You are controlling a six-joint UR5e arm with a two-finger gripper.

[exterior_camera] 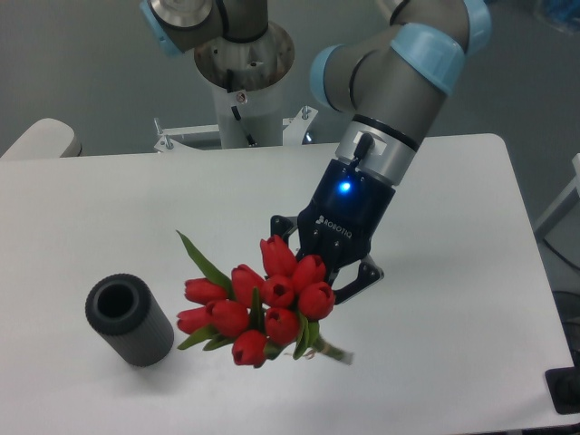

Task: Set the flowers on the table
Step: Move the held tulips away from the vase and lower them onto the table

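My end effector (328,279) is clamped on the flowers (263,304), held above the surface (435,299), right of the vase (129,321). They look light, soft and easily bruised; stems are the safe hold.

Red blooms and green leaves are seen on the flowers (261,304). A dark grey, finely ribbed surface is shown by the vase (130,322), at nine o'clock of the bunch. The table (453,236) is matte white. The gripper (331,272) is black, with white lettering and a lit blue lamp; grey arm links are capped in light blue.
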